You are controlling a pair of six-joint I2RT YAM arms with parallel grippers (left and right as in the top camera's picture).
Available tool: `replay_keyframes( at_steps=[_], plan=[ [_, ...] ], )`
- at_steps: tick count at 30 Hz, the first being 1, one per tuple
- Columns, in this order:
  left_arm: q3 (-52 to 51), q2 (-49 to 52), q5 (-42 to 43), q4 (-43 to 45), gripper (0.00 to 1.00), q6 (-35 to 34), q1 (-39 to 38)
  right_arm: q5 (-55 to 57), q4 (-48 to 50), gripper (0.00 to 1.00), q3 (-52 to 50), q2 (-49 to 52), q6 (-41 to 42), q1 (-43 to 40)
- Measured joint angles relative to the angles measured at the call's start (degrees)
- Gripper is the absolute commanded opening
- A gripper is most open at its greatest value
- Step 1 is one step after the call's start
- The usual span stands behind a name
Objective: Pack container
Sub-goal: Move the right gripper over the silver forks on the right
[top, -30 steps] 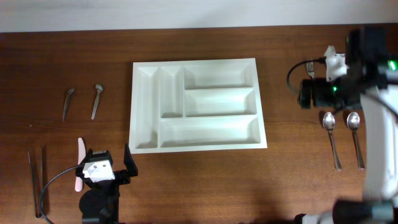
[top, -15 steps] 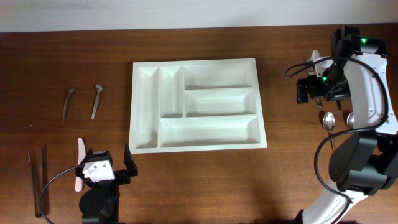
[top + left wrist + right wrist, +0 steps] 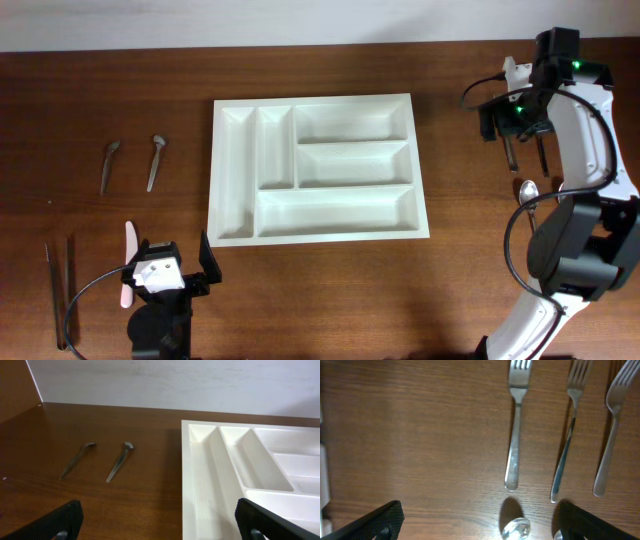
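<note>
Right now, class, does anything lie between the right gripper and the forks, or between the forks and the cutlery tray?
Nothing visible does. The open right gripper hangs over three forks with nothing between; only bare wooden table lies between them and the empty cutlery tray.

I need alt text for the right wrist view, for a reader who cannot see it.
Three metal forks lie side by side on a brown wooden table, tines toward the top of the picture. The bowl of a spoon shows below the leftmost fork, between the open black fingers of the right gripper.
</note>
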Motion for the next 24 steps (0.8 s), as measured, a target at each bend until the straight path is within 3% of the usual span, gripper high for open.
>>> replay_keyframes(
  at_steps=[3, 13, 24],
  plan=[
    [0.0, 0.0, 0.0, 0.0, 0.99, 0.0, 0.0, 0.4, -1.9, 0.99, 4.0, 3.6, 0.4, -1.0],
    [0.0, 0.0, 0.0, 0.0, 0.99, 0.0, 0.0, 0.6, -15.2, 0.99, 30.6, 23.7, 2.5, -4.9],
    [0.0, 0.0, 0.0, 0.0, 0.99, 0.0, 0.0, -0.1, -15.9, 0.99, 32.6, 26.7, -5.0, -3.7]
  ],
)
